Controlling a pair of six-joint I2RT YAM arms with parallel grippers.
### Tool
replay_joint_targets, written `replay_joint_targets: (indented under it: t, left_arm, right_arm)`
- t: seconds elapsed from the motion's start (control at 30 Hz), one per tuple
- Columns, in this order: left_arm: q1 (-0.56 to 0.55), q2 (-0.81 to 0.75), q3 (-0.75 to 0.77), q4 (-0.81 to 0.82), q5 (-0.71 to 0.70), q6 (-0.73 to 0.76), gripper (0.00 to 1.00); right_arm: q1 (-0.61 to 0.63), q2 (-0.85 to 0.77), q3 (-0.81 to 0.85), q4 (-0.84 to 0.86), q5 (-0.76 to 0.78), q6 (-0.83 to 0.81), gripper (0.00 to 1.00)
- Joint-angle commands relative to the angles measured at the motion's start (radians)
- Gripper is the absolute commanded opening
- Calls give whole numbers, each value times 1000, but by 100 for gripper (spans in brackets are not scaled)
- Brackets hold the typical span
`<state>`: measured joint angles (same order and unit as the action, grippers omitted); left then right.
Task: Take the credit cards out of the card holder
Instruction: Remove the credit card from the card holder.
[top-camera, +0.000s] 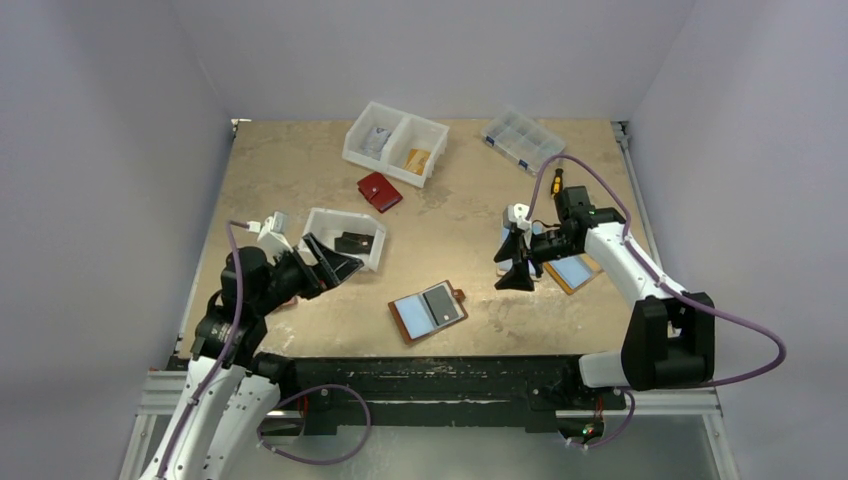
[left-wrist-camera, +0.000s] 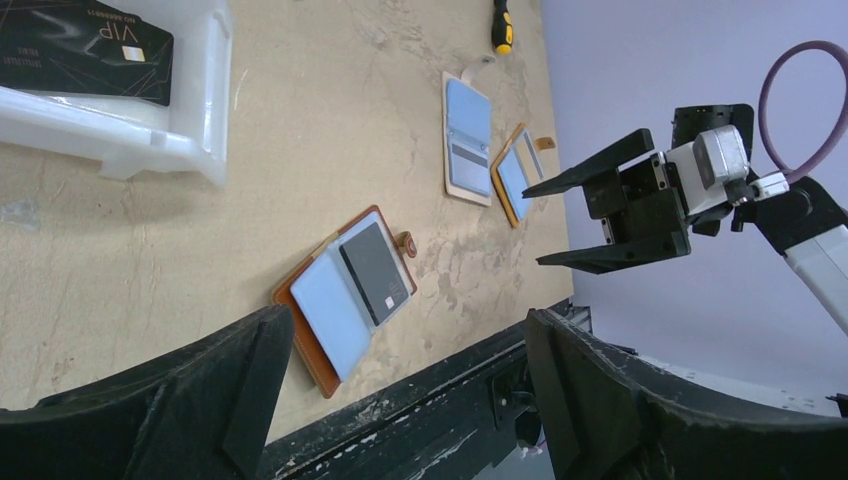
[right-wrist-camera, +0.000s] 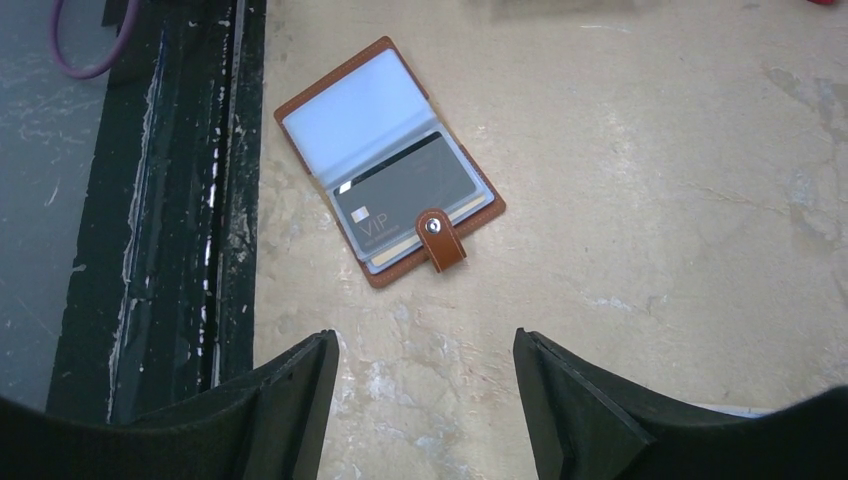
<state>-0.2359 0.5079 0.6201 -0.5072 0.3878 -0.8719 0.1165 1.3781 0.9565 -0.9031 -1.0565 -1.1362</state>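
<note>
The brown card holder (top-camera: 428, 312) lies open on the table near the front edge, with a light-blue panel on the left and a dark credit card (top-camera: 441, 303) in its right half. It also shows in the left wrist view (left-wrist-camera: 345, 295) and in the right wrist view (right-wrist-camera: 390, 165), where the card (right-wrist-camera: 405, 195) reads VIP and the snap tab (right-wrist-camera: 440, 240) lies over it. My left gripper (top-camera: 335, 262) is open and empty, left of the holder beside a white bin. My right gripper (top-camera: 512, 265) is open and empty, right of the holder and above the table.
A white bin (top-camera: 345, 235) holds a black card (top-camera: 353, 242). A red wallet (top-camera: 378, 191), a two-part white tray (top-camera: 395, 142), a clear organiser (top-camera: 522, 140) and a screwdriver (top-camera: 557, 180) lie farther back. A tan-orange holder (top-camera: 575, 270) lies under the right arm.
</note>
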Motion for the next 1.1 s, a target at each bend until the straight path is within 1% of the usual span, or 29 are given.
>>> replay_joint_targets:
  t: [0.0, 0.1, 0.43, 0.63, 0.67, 0.8, 0.93, 1.0, 1.07]
  left_arm:
    - [4, -37, -14, 7, 31, 0, 91]
    - [4, -54, -21, 8, 34, -3, 91]
    - [3, -57, -51, 21, 45, -12, 90]
    - [1, -38, -70, 59, 62, -14, 90]
    - [1, -35, -72, 64, 64, -12, 90]
    - [-12, -20, -86, 80, 62, -6, 90]
    - [-72, -4, -103, 114, 15, -16, 90]
    - [-147, 17, -104, 144, -50, -26, 90]
    - [-245, 57, -104, 177, -131, -36, 90]
  right_arm:
    - [-5, -35, -17, 19, -12, 7, 73]
    - [-5, -29, -24, 16, -2, 2, 74]
    - [-5, -20, -41, -20, -68, -65, 79]
    - [-3, 8, -41, -90, -108, -184, 89]
    - [-3, 12, -41, -94, -109, -196, 97]
    - [-3, 25, -44, -99, -106, -210, 99]
    - [3, 33, -42, -87, -93, -201, 99]
    - [14, 31, -46, -63, -75, -174, 99]
    - [38, 20, -58, -18, -46, -130, 99]
